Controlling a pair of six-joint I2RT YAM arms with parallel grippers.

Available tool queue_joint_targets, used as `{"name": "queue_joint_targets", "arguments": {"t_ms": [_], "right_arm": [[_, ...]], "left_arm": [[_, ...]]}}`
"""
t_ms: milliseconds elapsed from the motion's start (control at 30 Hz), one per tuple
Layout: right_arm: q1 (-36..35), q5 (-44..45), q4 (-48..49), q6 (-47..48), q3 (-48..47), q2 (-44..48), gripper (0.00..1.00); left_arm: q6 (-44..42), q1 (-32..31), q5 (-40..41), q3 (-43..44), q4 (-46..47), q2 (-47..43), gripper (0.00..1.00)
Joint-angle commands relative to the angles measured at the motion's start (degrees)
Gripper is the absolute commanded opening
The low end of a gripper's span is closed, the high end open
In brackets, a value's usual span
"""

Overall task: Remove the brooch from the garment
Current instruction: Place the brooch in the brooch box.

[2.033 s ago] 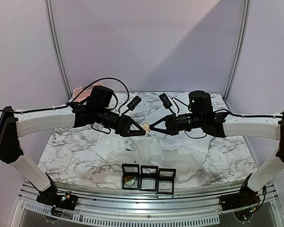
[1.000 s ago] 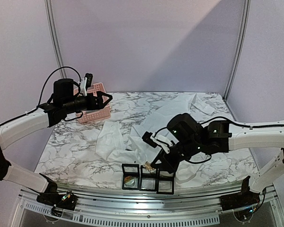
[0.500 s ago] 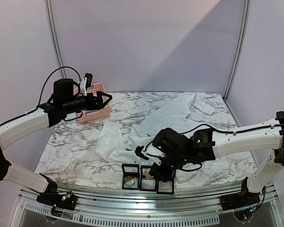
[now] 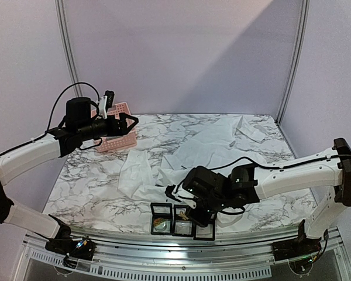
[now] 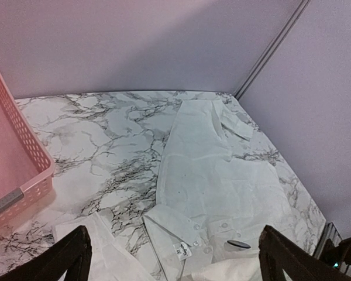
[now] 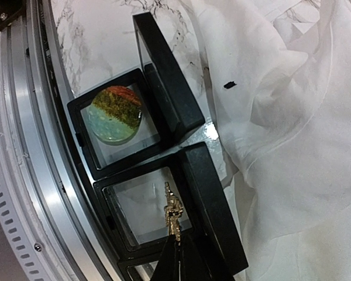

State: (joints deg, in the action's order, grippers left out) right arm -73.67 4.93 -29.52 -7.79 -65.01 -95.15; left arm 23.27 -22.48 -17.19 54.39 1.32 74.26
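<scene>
— Status of the small gold brooch (image 6: 173, 212)?
— I hold it pinched in the closed right gripper (image 6: 177, 239), off the wrinkled white shirt (image 6: 292, 117), over the middle black display box (image 6: 209, 196). The arm has sunk since half a second ago.
— And the left gripper (image 4: 128, 122)?
— Unchanged: fingers spread wide, raised by the pink plastic basket (image 4: 120, 141).

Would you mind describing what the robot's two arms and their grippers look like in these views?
The left arm and right arm share white tubular links, black joints and bulky black housings at the wrists. Thin black cables loop loosely around each wrist. The left gripper and right gripper each have two black, wedge-shaped fingers.
</scene>
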Motion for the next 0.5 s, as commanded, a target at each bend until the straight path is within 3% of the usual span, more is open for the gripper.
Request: {"name": "queue_joint_targets", "arguments": {"t_ms": [0,467], "right_arm": [[-0.7,2.9,-0.8,1.0,-2.0,-2.3,0.01],[-1.4,4.9,-1.2,2.2,-2.6,-4.8,0.02]], "left_arm": [[-0.3,0.8,-0.3,-0.5,-0.5,0.5,1.00],[-0.1,1.0,-0.8,-0.6,-0.2,0.4,1.00]]}}
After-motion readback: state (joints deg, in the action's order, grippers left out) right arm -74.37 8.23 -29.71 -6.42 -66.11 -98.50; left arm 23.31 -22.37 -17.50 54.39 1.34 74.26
